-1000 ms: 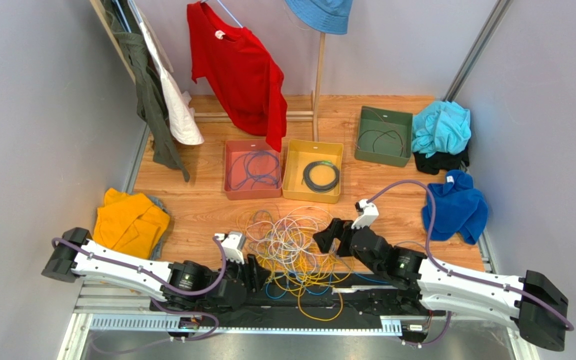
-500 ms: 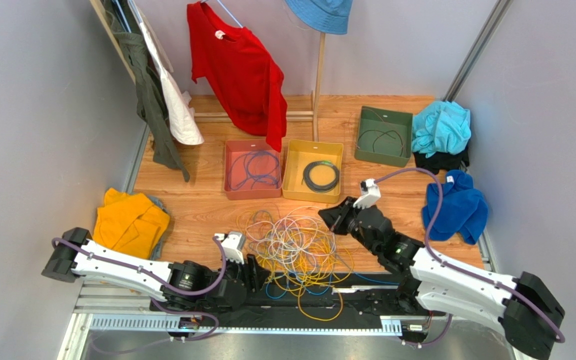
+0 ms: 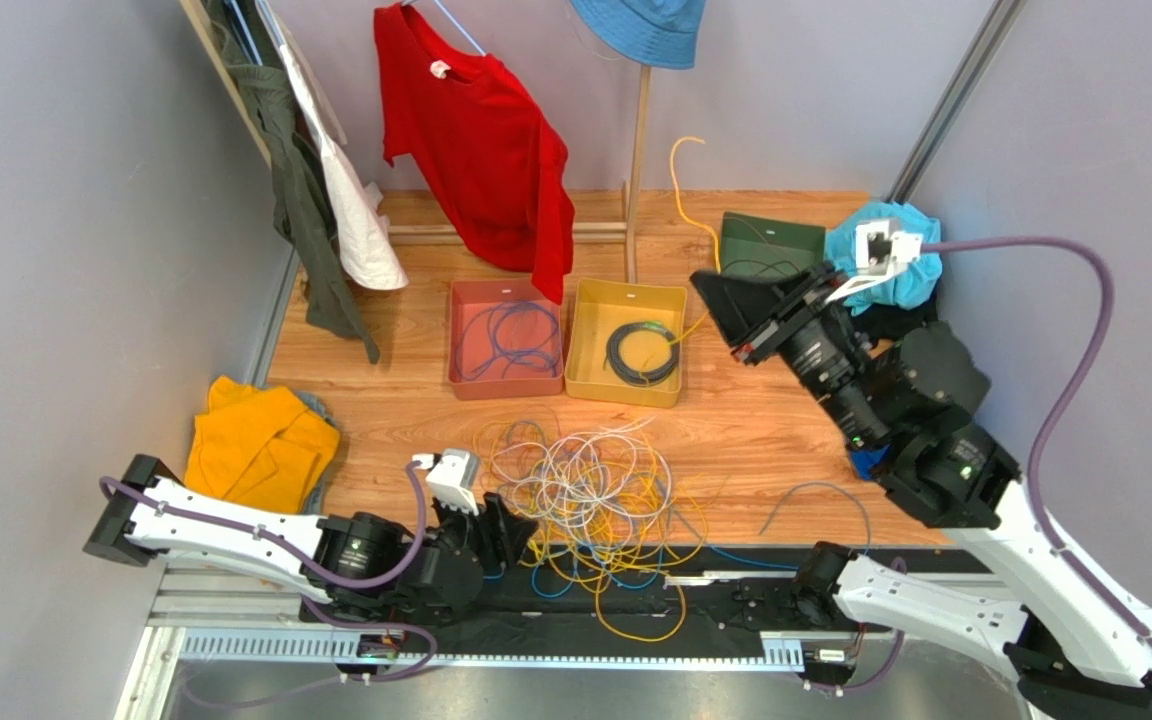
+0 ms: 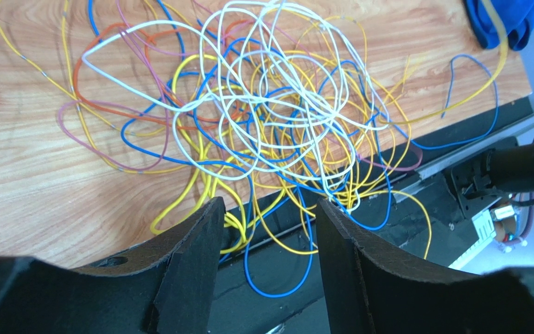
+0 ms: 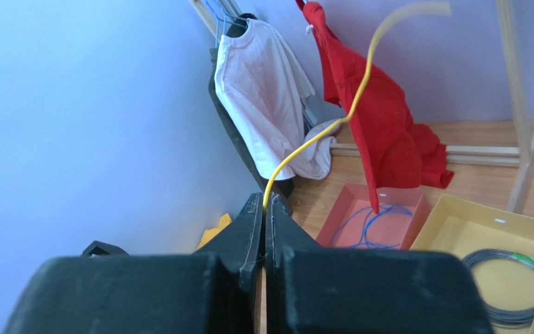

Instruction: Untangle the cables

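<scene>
The cables [image 3: 590, 503] lie in a loose tangle of yellow, white, blue and purple loops on the wooden table, spilling over the black rail at the near edge. In the left wrist view the same cables [image 4: 270, 118] fill the frame. My left gripper [image 3: 500, 528] sits low at the tangle's near-left edge. It [image 4: 268, 209] is open, with yellow and blue loops lying between and below its fingers. My right gripper [image 3: 713, 293] is raised high above the tangle's right side, shut [image 5: 264, 202] on one yellow cable [image 5: 332, 118] whose free end [image 3: 677, 180] curls up above it.
At the back stand a red bin [image 3: 455, 338] with a blue cable, a yellow bin [image 3: 579, 345] with a black coil, and a green bin [image 3: 778, 240]. A red shirt [image 3: 477, 143] hangs on a wooden rack. An orange cloth [image 3: 259, 443] lies at the left.
My right gripper closed on a yellow cable at the tangle's right side, then lifted it almost straight up. The left gripper has hardly moved.
</scene>
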Motion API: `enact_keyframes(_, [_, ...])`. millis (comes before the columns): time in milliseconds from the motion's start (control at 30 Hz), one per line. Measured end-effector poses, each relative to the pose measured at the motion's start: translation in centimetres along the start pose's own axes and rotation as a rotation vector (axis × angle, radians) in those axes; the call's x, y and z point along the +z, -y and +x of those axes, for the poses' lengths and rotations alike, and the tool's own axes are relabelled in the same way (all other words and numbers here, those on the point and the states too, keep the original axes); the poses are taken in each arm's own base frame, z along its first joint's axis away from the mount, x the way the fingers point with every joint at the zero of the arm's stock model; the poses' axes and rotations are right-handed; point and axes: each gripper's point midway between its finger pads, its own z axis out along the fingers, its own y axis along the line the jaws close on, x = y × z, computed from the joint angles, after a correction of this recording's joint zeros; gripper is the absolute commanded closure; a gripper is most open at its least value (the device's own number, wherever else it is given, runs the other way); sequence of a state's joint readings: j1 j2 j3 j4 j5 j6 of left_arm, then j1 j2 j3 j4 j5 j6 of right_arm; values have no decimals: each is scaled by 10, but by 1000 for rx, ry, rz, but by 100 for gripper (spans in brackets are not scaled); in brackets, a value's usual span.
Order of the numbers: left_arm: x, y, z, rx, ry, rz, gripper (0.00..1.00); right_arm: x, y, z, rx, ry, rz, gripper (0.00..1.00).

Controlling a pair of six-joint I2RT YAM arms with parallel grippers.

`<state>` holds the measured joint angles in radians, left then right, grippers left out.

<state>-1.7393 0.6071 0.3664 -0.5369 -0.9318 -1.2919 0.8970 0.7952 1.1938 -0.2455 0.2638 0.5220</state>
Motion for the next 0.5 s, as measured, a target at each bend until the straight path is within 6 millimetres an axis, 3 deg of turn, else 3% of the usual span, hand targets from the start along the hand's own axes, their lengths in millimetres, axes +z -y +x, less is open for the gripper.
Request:
enact_keyframes(100, [-1, -2, -5, -3, 15, -4, 41, 10, -17, -32, -53, 32, -3, 100])
enact_keyframes(333, [-3, -6, -7, -2, 19, -9, 40, 45, -47, -80, -174, 76, 9, 100])
enact_keyframes(500, [-2, -6, -11, 25, 42, -7, 25, 61, -70, -119, -231, 144, -8, 100])
